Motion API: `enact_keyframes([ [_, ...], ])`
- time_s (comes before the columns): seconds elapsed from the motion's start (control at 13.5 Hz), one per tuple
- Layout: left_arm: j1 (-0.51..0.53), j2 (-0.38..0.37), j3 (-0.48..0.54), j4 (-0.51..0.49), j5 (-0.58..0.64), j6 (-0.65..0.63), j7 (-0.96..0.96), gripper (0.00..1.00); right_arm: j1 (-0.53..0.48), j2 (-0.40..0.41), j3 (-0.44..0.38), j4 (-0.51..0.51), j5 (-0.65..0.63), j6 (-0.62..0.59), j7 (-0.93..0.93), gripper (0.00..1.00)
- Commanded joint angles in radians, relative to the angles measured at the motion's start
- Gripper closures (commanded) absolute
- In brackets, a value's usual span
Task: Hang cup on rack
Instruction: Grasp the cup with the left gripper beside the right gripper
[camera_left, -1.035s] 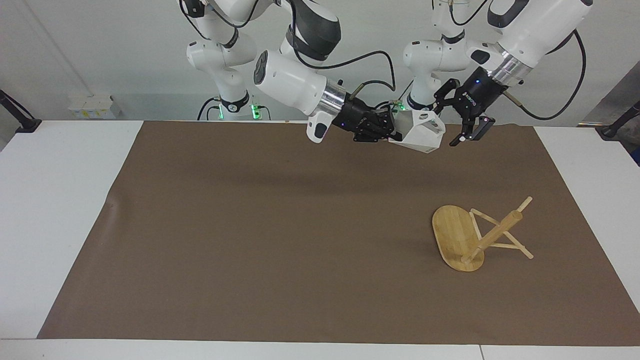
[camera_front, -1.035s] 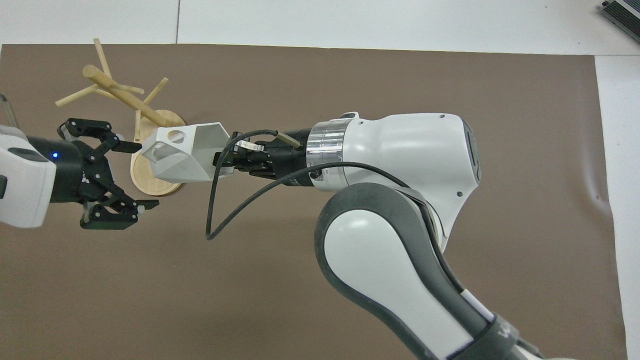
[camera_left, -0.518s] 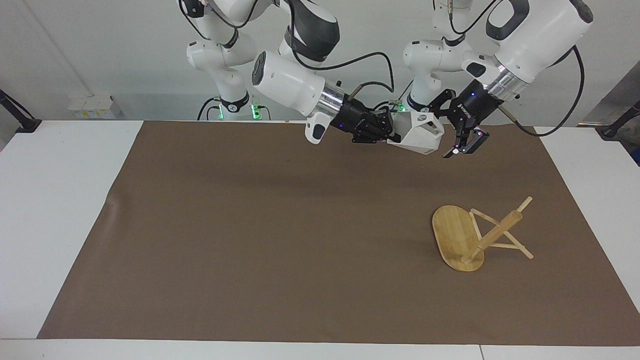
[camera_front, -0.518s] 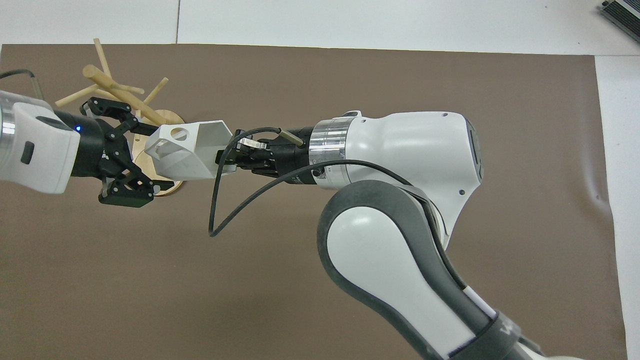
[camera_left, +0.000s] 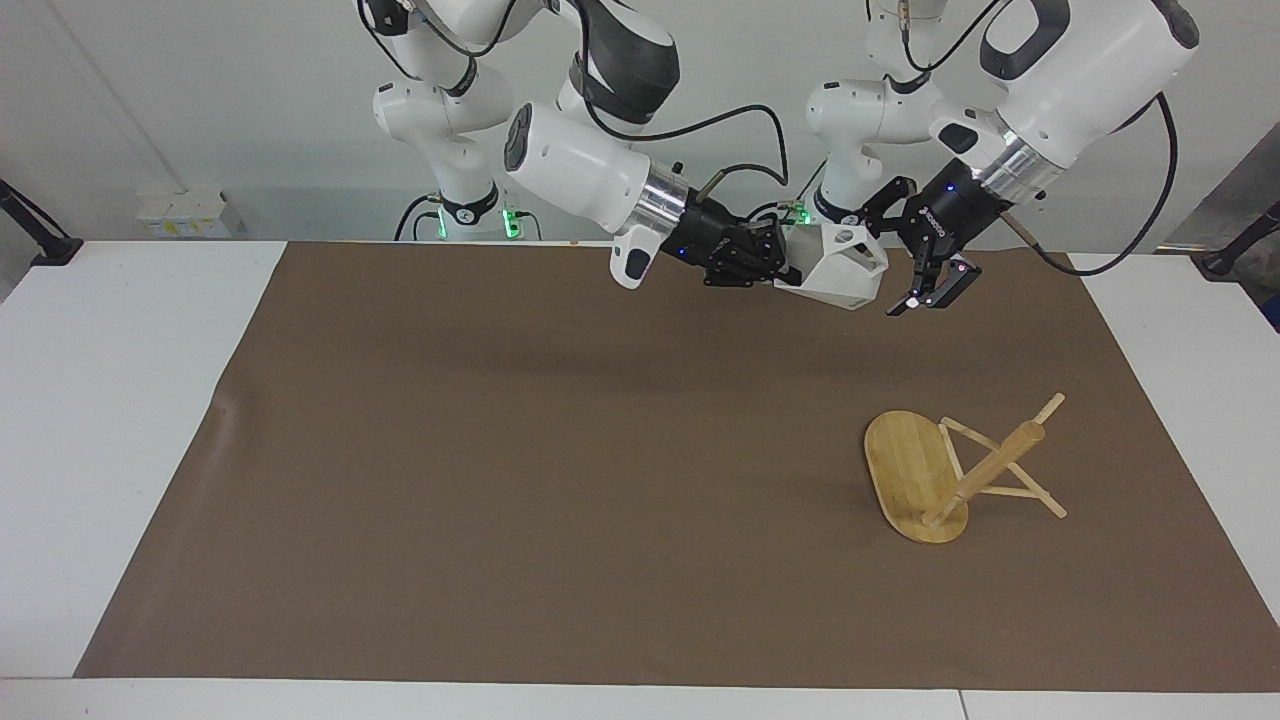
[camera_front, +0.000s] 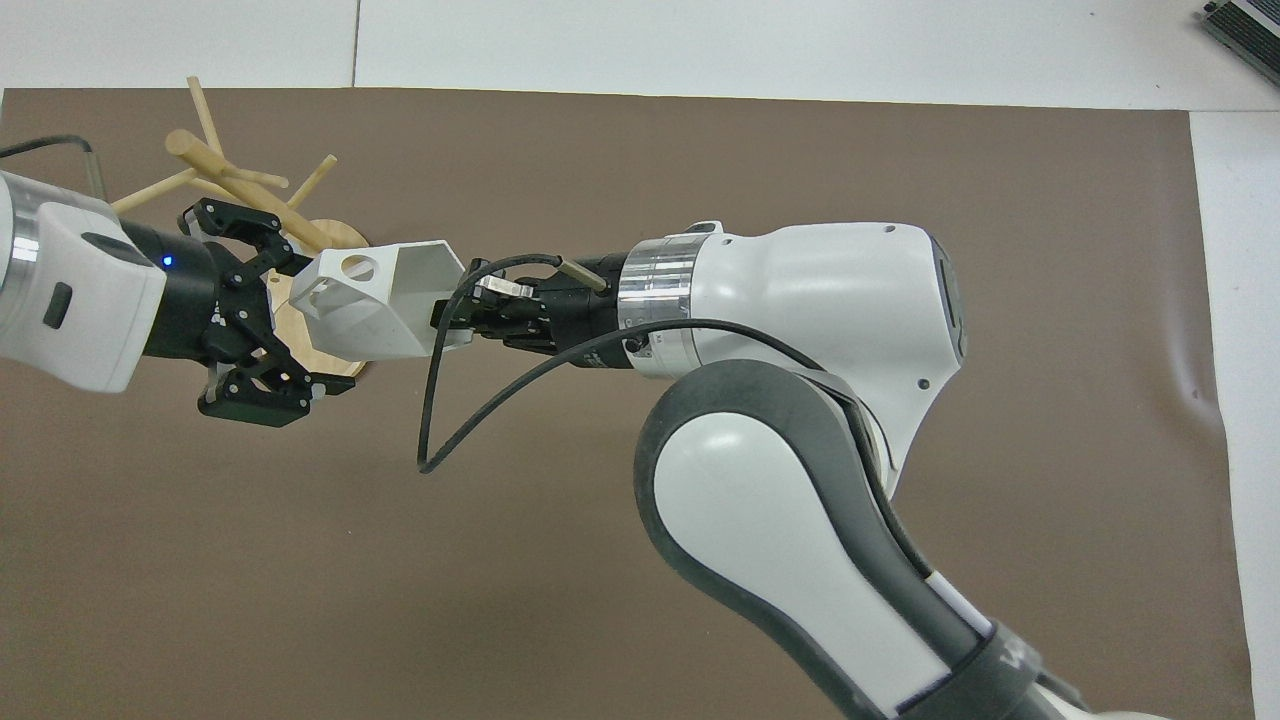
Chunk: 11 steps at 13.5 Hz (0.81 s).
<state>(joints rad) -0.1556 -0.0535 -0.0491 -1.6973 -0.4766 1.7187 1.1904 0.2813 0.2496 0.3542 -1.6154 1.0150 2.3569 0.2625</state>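
Cup-in-air handover is what the facing view suggests, read from its left edge across. First comes the right gripper (camera_left: 785, 268), clenched on the faceted white cup (camera_left: 838, 266) at its open rim, so the cup is carried on its side, up over the robots' edge of the brown mat (camera_left: 500, 480). Held that way, the blocky handle with its round hole is turned outward — toward the left gripper (camera_left: 915, 270), whose fingers are spread wide just beside the handle end, seemingly bracketing it without yet closing. Whether a fingertip already touches the cup cannot be told.

Farther along, toward the left arm's end of the table and farther from the robots than the cup, the bamboo mug rack (camera_left: 940, 475) stands upright — its oval base lies flat on the mat and its post and pegs rise above it. A cup can be hung on it as it stands, so it would not have to be righted first.
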Motion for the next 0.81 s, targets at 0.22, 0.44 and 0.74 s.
enact_keyframes([
  [0.22, -0.027, -0.003, 0.006, 0.01, -0.017, -0.031, 0.015, 0.0, -0.011, 0.013, 0.006, 0.022, 0.024, -0.011, 0.009, 1.0],
  [0.44, -0.036, -0.011, 0.008, 0.002, -0.013, -0.045, 0.006, 0.33, -0.011, 0.011, 0.005, 0.022, 0.024, -0.01, 0.009, 1.0],
  [0.74, -0.036, -0.012, 0.006, 0.005, -0.002, -0.041, 0.011, 0.68, -0.011, 0.011, 0.006, 0.022, 0.024, -0.01, 0.009, 1.0],
])
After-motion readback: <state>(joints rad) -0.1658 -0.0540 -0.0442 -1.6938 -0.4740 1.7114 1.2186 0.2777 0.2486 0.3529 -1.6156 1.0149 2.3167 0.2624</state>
